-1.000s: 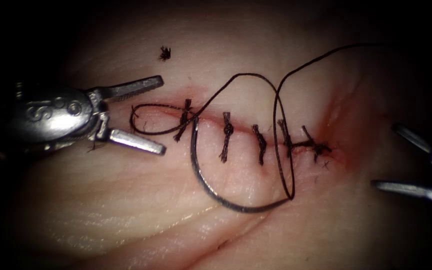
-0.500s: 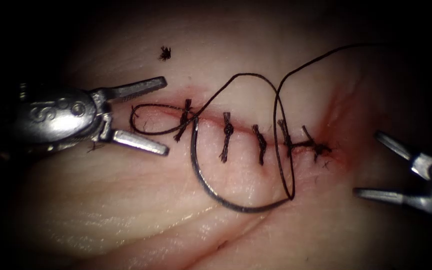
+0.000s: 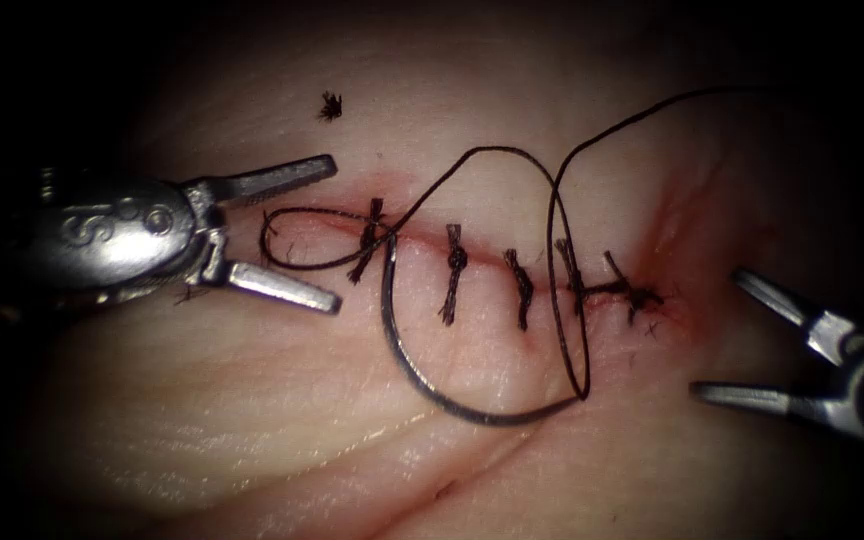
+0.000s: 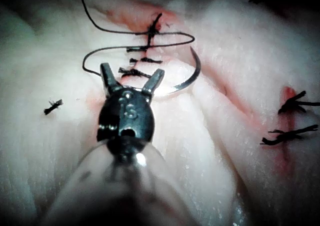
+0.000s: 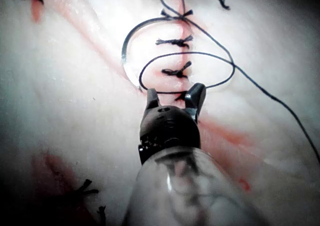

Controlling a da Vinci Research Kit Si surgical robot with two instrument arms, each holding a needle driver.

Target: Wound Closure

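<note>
The curved needle [image 3: 479,417] lies on the tissue [image 3: 252,400] below the cut [image 3: 487,261], free of both tools. One end rests at the cut beside the leftmost stitch [image 3: 367,240]; I cannot tell whether it enters the tissue. Black thread [image 3: 482,150] runs from its other end and loops loosely over the stitched cut. My left tool [image 3: 334,235] stands at the cut's left end, jaws open and holding nothing. My right tool [image 3: 717,333] is right of the cut, jaws open and holding nothing. The wrist views show the left tool [image 4: 131,75] by the needle [image 4: 198,73] and the right tool [image 5: 174,93] by the needle [image 5: 124,50].
Several knotted stitches [image 3: 522,290] cross the cut. Red fluid [image 3: 672,240] stains its right end. A cut end of thread [image 3: 329,105] lies above the cut. Stitches of another cut [image 4: 290,105] lie further off on the tissue.
The right tool has moved left toward the cut's right end, jaws still open. The left tool has crept slightly right. Needle and thread have not moved.
</note>
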